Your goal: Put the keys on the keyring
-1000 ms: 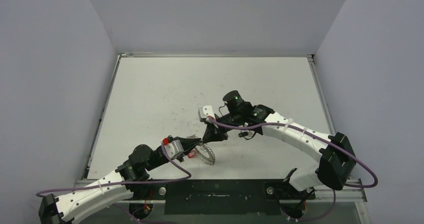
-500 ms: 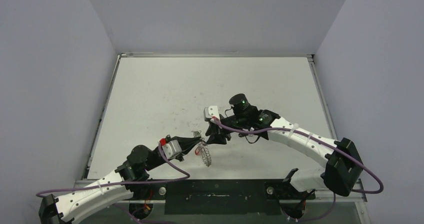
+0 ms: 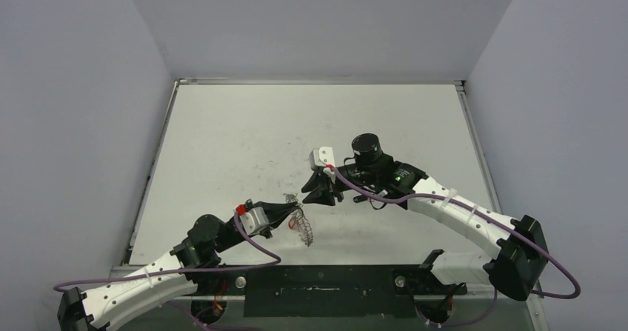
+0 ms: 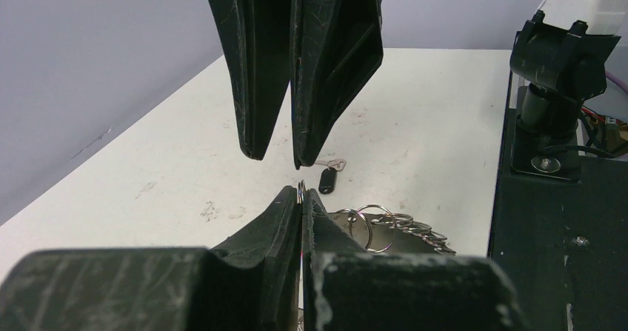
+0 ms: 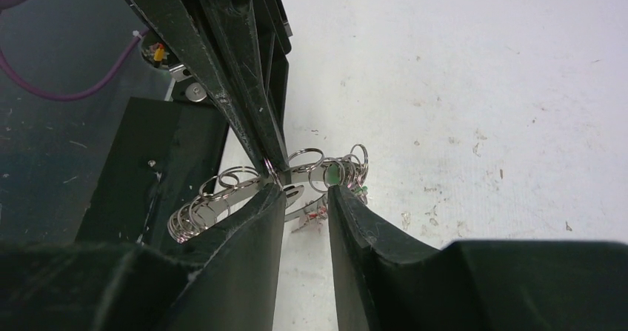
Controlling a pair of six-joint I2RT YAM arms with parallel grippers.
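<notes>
Fingers of the left gripper [image 3: 295,209] were clenched on the keyring [image 3: 304,229]: in the left wrist view the two left fingers [image 4: 281,220] met on a thin metal edge at their tips. I saw the keyring hanging below that grip, off the table [image 3: 244,138] or just touching it; I could not tell which. From above it appeared nearly edge-on, its long axis running from the gripper toward the near edge and slightly right. In the right wrist view the band lay crosswise, small split rings along its rim, and the green tag [image 5: 335,174] sat at the end on the right of that view.

Fingers of the right gripper [image 3: 311,195] stood a little apart, released. The right fingers [image 5: 244,257] had their tips just short of the keyring, one on either side of the band's middle, and I saw nothing pinched between them. Left and right fingertips came almost nose to nose.

One key [image 4: 328,177] lay flat on the table beyond both sets of tips, black head toward the left wrist camera and silver part pointing away.

I had the left arm [image 3: 148,279] stretched low from its base, reaching forward and right. The right arm [image 3: 459,212] arched from its base leftward across the table, its wrist turned so the gripper pointed left and back toward the near edge.
</notes>
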